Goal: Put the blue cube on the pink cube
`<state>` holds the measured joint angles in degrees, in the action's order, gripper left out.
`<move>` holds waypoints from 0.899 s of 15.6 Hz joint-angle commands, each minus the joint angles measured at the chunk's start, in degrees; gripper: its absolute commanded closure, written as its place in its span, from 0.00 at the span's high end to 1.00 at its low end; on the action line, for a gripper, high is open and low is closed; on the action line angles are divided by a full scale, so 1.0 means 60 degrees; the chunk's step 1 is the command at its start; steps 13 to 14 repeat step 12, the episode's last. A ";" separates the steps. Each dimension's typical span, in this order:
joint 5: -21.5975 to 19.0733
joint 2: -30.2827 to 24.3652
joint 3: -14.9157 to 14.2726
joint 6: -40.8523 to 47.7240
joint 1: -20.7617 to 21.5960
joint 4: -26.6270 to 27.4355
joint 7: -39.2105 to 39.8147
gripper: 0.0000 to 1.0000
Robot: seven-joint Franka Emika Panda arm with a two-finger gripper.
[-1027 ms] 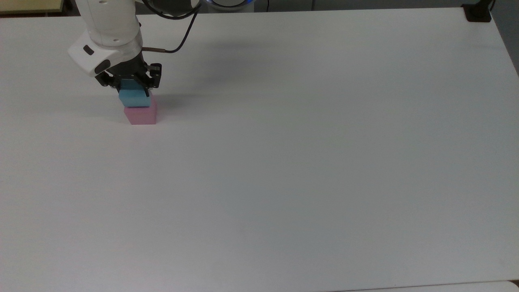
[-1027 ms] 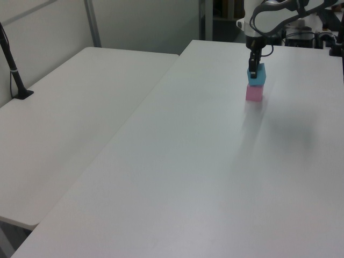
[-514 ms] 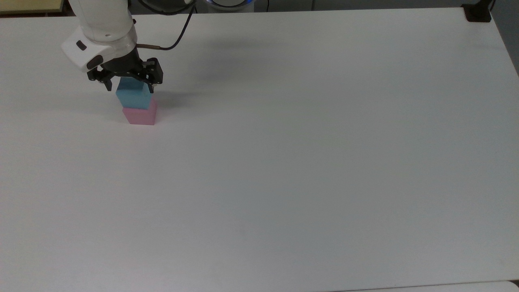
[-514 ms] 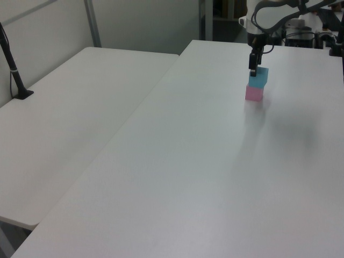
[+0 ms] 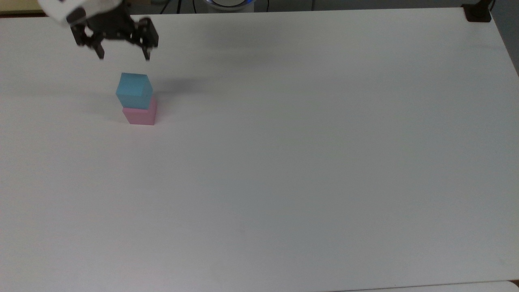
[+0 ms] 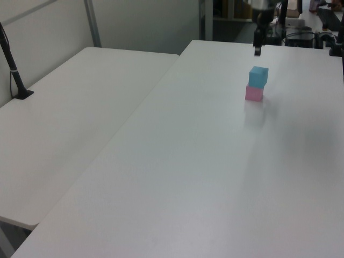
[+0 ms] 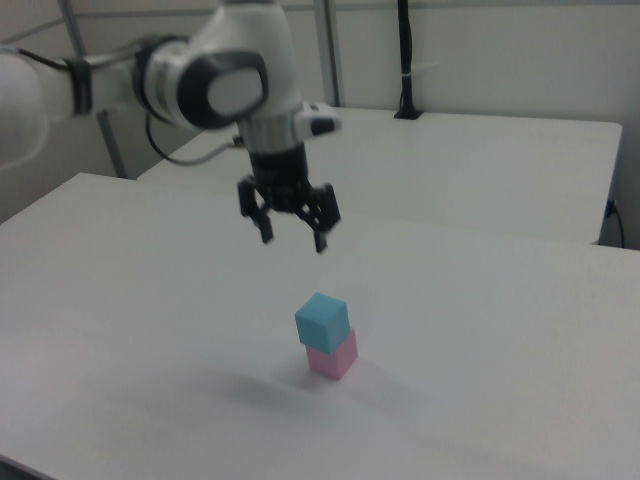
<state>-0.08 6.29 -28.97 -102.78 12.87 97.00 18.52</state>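
Right view: gripper (image 7: 292,240) is now hovering well above the stack, fingers spread, having released blue cube (image 7: 322,319), which is sitting on pink cube (image 7: 334,357).

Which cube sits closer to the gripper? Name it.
The blue cube: it rests atop the pink cube, directly below the open gripper.

stack: blue cube (image 5: 134,90) sits on pink cube (image 5: 140,114), touching
stack spot: on table (image 5: 308,162), near top view's upper left
gripper (image 5: 123,56): above stack, well apart, fingers spread
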 commanded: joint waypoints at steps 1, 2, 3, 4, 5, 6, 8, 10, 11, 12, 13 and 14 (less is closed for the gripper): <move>0.0013 -0.0462 0.0460 0.2345 0.0111 -0.1296 0.0063 1.00; 0.0173 -0.0535 0.0913 0.2654 0.0024 -0.1386 0.0048 1.00; 0.0363 -0.0783 0.1324 0.2875 -0.0006 -0.1372 -0.0155 1.00; 0.0466 -0.0959 0.1719 0.3036 -0.0093 -0.1372 -0.0664 1.00; 0.0482 -0.1004 0.2173 0.3169 -0.0239 -0.1372 -0.1380 1.00; 0.0496 -0.1005 0.2627 0.3170 -0.0429 -0.1372 -0.2083 1.00; 0.0569 -0.0976 0.3521 0.3170 -0.0897 -0.1372 -0.3170 1.00; 0.0424 -0.0976 0.3613 0.3184 -0.0988 -0.1372 -0.3043 1.00; 0.0409 -0.0976 0.3613 0.3156 -0.0988 -0.1357 -0.3043 1.00; 0.0394 -0.0976 0.3613 0.3126 -0.1002 -0.1357 -0.3043 1.00; 0.0394 -0.0976 0.3613 0.3126 -0.1002 -0.1357 -0.3043 1.00; 0.0394 -0.0976 0.3613 0.3126 -0.1002 -0.1357 -0.3043 1.00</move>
